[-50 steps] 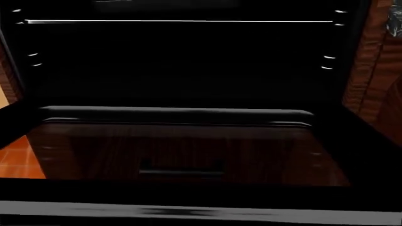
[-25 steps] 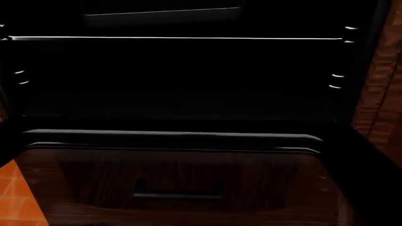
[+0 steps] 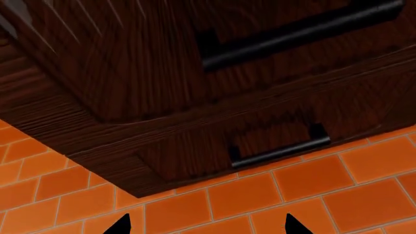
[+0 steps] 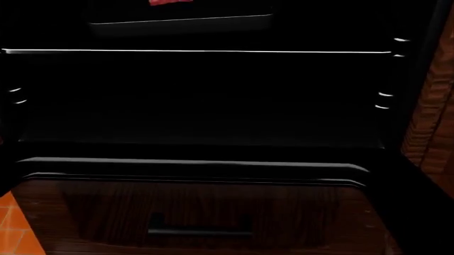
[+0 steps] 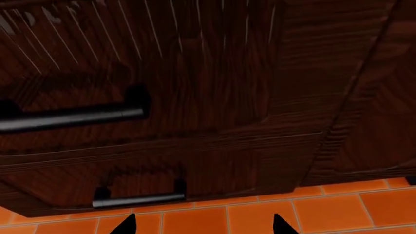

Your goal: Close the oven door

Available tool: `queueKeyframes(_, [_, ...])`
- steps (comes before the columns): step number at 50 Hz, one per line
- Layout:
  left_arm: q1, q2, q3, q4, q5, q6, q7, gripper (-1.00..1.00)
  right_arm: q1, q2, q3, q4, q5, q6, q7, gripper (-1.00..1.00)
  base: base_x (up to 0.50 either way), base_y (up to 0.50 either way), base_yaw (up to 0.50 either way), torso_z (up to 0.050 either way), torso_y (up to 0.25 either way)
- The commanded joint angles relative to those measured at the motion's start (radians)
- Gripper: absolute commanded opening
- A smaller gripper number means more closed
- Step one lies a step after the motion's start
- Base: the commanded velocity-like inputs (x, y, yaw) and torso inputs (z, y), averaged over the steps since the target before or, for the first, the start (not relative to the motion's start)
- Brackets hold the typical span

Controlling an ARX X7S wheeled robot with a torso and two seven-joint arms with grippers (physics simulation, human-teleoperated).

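Note:
The oven door (image 4: 199, 210) lies folded down and open in the head view. Its dark glass shows brown wood grain and a short bar handle. Behind it gapes the black oven cavity (image 4: 199, 101) with a bright rack rail across the top. Neither gripper shows in the head view. In the left wrist view, my left gripper (image 3: 204, 229) is open over orange floor tiles, with only its two black fingertips (image 3: 120, 225) visible. My right gripper (image 5: 202, 226) is open in the same way. A glossy dark surface (image 3: 130, 58) above the drawer mirrors its wood and handle.
A brown wooden drawer front (image 3: 195, 146) with a short black handle (image 3: 279, 152) stands just above the orange tiled floor (image 3: 299, 190). The right wrist view also shows the drawer handle (image 5: 140, 199). A wooden cabinet side (image 4: 433, 122) flanks the oven on the right.
The head view has shifted, so the oven and door sit lower in the picture. The door's front steel edge has dropped out of view, and a red patch now shows at the top.

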Motion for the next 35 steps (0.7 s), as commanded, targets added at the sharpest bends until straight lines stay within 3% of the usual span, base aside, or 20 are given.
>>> queueKeyframes(1, [0.016,-0.028,-0.003,0.155,-0.019,-0.091,-0.028,1.00,-0.023,0.033,0.002,-0.132,0.014,0.055,0.049,1.00,0.00,0.00,0.00,0.000,0.000])
queueKeyframes(6, [0.003,-0.029,-0.008,0.187,-0.029,-0.117,-0.032,1.00,-0.032,0.059,0.006,-0.224,0.021,0.097,0.083,1.00,0.00,0.00,0.00,0.000,0.000])
queueKeyframes(22, [0.023,-0.099,-0.059,0.592,-0.111,-0.300,-0.101,1.00,-0.027,0.138,-0.004,-0.547,0.010,0.248,0.229,1.00,0.00,0.00,0.00,0.000,0.000])
queueKeyframes(35, [0.010,-0.115,-0.118,0.787,-0.156,-0.363,-0.170,1.00,0.035,0.176,-0.028,-0.698,-0.007,0.332,0.281,1.00,0.00,0.00,0.00,0.000,0.000])
